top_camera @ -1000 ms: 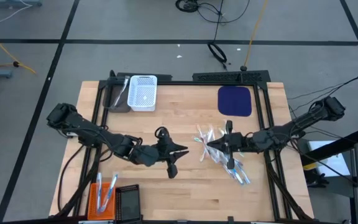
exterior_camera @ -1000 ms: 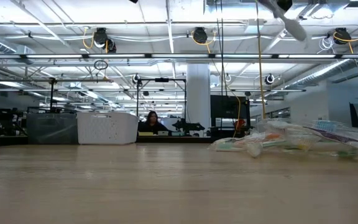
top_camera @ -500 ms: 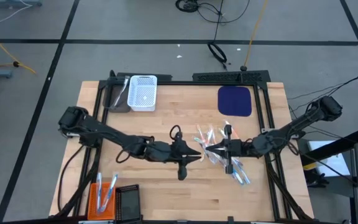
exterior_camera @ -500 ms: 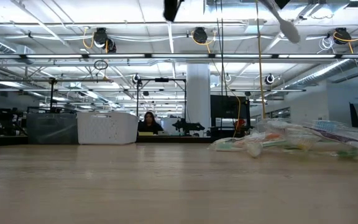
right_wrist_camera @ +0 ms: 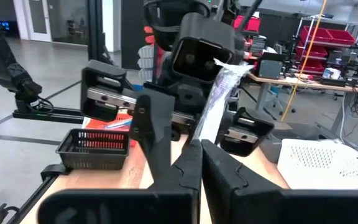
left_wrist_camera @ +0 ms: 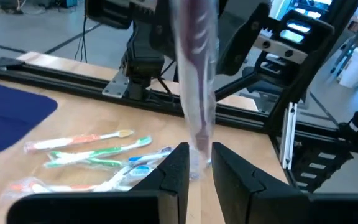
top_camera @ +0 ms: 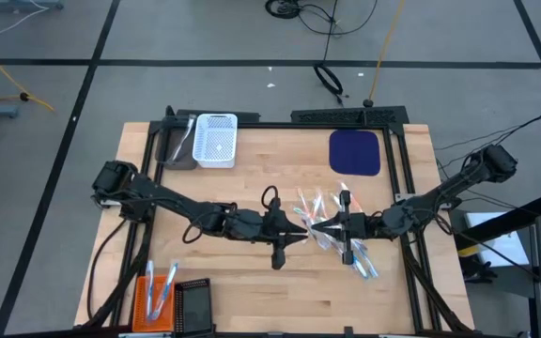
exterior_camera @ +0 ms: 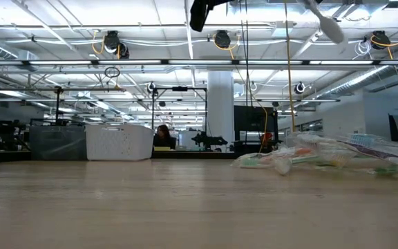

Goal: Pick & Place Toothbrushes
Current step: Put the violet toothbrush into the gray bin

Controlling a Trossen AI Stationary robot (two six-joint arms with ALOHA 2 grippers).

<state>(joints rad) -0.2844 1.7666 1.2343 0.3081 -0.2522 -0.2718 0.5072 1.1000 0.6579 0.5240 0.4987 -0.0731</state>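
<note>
**left arm has closed in for a handover above the middle of the tabletop**

at the near left corner of the tabletop (top_camera: 252,291), the orange basket (top_camera: 158,299) already holds a few toothbrushes, and nothing there has shifted.

the change is over the middle. a second ago the left gripper (top_camera: 299,232) hung already near the middle. it has since edged a little to the right and now meets the right gripper (top_camera: 319,226) tip to tip, just beside the loose pile of toothbrushes (top_camera: 363,266) on the right half.

the right gripper has its fingers pressed together on one wrapped toothbrush (right_wrist_camera: 215,102), held up off the wood. in the left wrist view, the free end of that wrapper hangs in the narrow gap of the left gripper. its fingers (left_wrist_camera: 176,168) are slightly apart, straddling the wrapper and not yet pinching it.

this looks like a pass from right to left, so the left arm can carry the brush to a basket. the likely next need is for the left to clamp before the right lets go.

along the far edge, the white basket (top_camera: 216,139) and the blue mat (top_camera: 355,151) sit unchanged.
</note>
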